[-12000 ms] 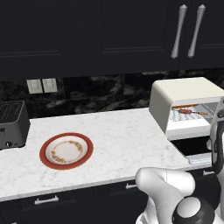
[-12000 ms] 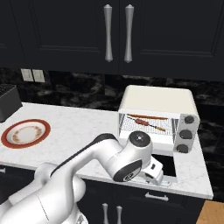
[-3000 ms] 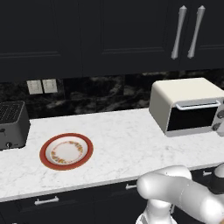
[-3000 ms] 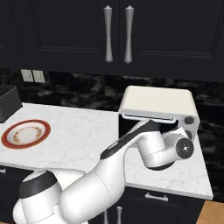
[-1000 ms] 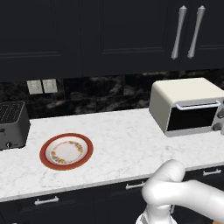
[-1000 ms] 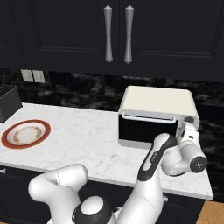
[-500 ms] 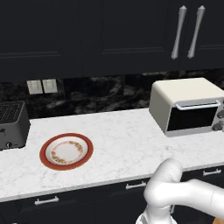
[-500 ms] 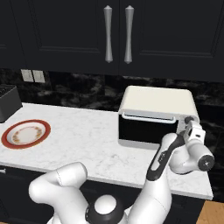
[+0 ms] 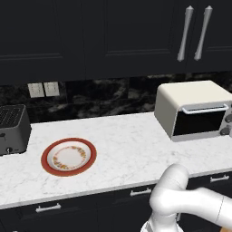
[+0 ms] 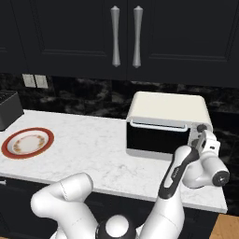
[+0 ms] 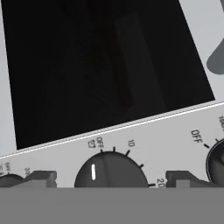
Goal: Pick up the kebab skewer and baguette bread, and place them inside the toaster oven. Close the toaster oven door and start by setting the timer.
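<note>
Dark upper cabinets [image 9: 90, 36] with long silver handles [image 10: 125, 36] hang over a black marbled back wall [image 9: 104, 97]. Below them a white marble counter [image 9: 122, 145] runs left to right, with dark drawers [image 9: 90, 204] under its near edge.

The toaster oven [image 9: 195, 111] stands at the right end of the counter, against the back wall. The toaster oven door [image 10: 156, 140] is shut, upright, its dark glass front framed in light trim with the silver bar handle along the top. The glass is too dark to tell what lies inside, so the skewer and the bread cannot be made out.

The white arm [image 10: 177, 182] bends up from the near side and reaches to the right end of the oven front, where the knobs sit. The gripper [image 10: 204, 137] is right at that knob panel. In the hand view its jaws stand wide, one tip on each side of a dark round dial [image 11: 111, 171]; the dial's white mark points near the OFF label. The fingertips [image 11: 37, 178] grip nothing.

A dark slot toaster [image 9: 12, 129] sits at the far left of the counter. Near it lies a red-rimmed plate [image 9: 69, 157], bare of food.

Two pale wall sockets [image 9: 44, 89] are set in the back wall above the toaster.
</note>
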